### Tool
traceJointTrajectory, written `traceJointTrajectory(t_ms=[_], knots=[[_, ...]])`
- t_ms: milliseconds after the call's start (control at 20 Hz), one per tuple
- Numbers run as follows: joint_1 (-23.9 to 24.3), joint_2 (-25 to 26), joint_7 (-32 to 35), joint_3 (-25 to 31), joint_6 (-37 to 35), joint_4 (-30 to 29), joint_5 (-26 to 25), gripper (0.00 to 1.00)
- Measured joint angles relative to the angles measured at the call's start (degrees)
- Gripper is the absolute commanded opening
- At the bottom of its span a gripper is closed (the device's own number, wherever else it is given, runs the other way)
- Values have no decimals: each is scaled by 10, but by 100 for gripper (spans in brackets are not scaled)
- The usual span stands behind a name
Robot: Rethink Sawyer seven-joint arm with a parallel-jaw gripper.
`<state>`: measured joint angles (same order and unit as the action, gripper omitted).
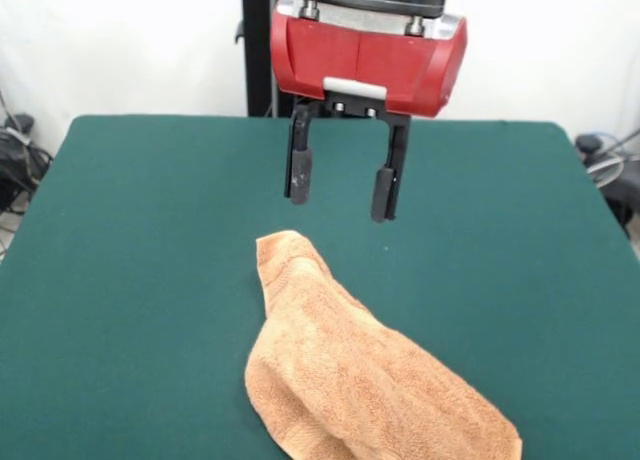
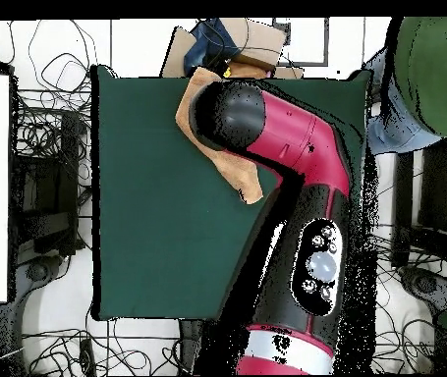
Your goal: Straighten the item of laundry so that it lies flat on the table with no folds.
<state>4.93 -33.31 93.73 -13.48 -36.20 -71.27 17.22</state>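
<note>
The orange-tan terry towel (image 1: 350,370) lies crumpled and folded on the dark green table (image 1: 130,280), near the front edge in the front view, with one narrow corner pointing up toward the gripper. My gripper (image 1: 342,192) hangs open and empty high above the towel, not touching it. In the overhead view the red arm covers the gripper and most of the towel (image 2: 239,179); only its edges show, near the table's (image 2: 158,226) far side.
Cables and dark equipment (image 1: 18,155) lie off the table's edges. A person in green (image 2: 433,69) is at the overhead view's top right. A cardboard piece (image 2: 251,39) lies beyond the table's far edge.
</note>
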Motion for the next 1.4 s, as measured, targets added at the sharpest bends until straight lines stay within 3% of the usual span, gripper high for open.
traceJointTrajectory(t_ms=[1400], knots=[[-2, 29, 0, 0, 6, -3, -8, 100]])
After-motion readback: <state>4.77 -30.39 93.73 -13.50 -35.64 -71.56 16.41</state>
